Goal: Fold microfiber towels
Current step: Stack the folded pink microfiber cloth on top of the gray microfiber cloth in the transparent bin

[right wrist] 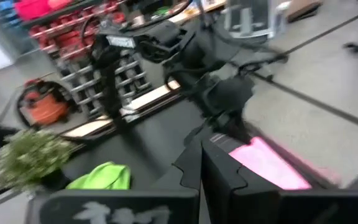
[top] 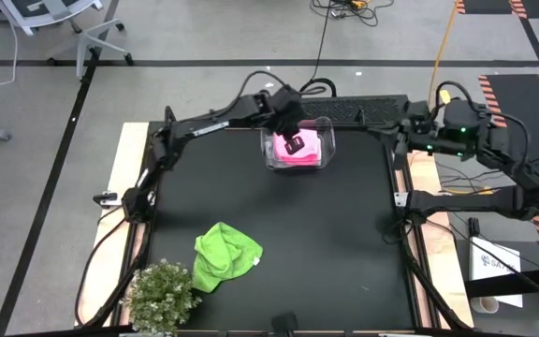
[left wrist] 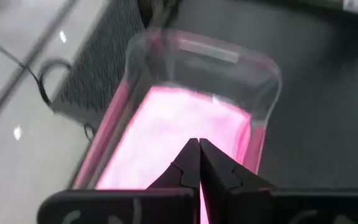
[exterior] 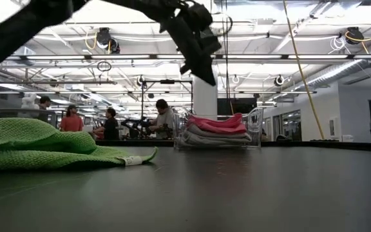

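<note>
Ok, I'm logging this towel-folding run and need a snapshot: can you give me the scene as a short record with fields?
left hand: shut, empty, above the clear bin
right hand: shut, holding nothing, at the table's far right edge
clear bin: far centre of table, holds stacked towels
pink towel: top of the stack in the bin
green towel: crumpled on the mat, near left
plant: near left corner, beside the green towel
folding: under way
</note>
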`<state>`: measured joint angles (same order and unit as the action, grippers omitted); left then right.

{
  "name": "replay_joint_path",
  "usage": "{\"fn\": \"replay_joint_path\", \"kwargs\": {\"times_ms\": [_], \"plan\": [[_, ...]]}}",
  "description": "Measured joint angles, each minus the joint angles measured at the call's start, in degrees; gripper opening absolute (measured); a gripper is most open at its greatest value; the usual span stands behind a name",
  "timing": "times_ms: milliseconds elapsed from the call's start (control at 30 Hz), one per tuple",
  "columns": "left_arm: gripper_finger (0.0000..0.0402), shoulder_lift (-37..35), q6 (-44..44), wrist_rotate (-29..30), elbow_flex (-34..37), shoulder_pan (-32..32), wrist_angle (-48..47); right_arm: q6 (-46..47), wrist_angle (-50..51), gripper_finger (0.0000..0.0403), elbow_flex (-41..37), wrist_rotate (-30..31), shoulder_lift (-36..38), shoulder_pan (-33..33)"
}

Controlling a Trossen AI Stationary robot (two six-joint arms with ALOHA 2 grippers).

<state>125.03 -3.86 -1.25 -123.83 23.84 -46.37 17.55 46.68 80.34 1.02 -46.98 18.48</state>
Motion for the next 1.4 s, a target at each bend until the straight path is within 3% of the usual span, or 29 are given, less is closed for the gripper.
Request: {"fn": "replay_joint_path", "kwargs": {"times_ms": [200, 433, 833, 1167, 1300, 1400], "plan": [[0.0001, 8.9, -1.38, -2.0, -11.12, 2.04, -14.34, 0.41, -0.08, 0.0, -0.05, 1.23, -1.01, 0.01], [0.0001, 11.24, -2.02, -2.99, -10.93, 3.04, -14.04, 1.5, -1.3, 0.0, -0.07, 6.45, -5.5, 0.13], [0.0, 19.12, -2.47, -0.67, -10.72, 3.01, -18.51, 1.33, -5.02, 0.0, -0.11, 4.84, -10.96, 0.17], [0.0001, 17.91, -2.02, 4.33, -11.03, 2.73, -19.1, -2.87, -4.9, 0.0, -0.09, 4.83, -13.15, 0.78], [0.0001, 12.17, -0.26, 4.34, -11.05, 2.34, -17.77, -7.04, -4.88, 0.0, -0.09, 4.13, -17.22, 3.4], [0.0002, 6.49, 0.71, 4.28, -11.17, 1.17, -18.99, -11.4, -4.08, 0.0, -0.09, -0.18, -21.77, 7.56]]}}
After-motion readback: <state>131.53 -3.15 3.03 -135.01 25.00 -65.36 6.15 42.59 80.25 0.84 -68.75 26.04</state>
